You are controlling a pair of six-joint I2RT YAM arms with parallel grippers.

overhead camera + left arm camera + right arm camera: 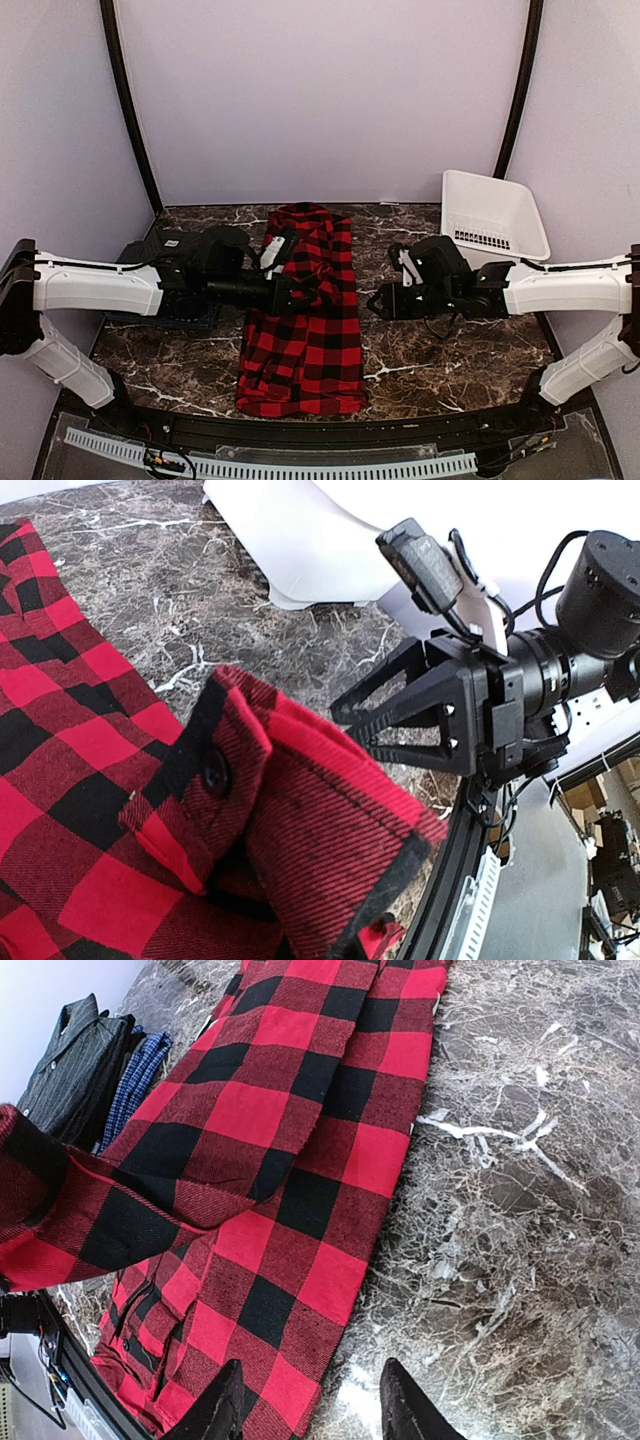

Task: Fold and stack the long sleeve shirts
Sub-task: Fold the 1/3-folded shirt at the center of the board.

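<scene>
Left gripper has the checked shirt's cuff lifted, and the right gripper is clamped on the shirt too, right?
No: the right wrist view shows the right gripper open, holding nothing. The left gripper does have the cuff of the checked shirt lifted.

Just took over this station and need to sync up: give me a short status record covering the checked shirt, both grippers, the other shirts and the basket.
checked shirt: lies lengthwise mid-table as a narrow strip
cuff: lifted off the cloth, button showing
left gripper: shut on the checked shirt, above its middle
right gripper: open, empty, low by the shirt's right edge
dark shirts: piled at the left of the table
basket: far right corner, tilted, apart from the shirt
</scene>
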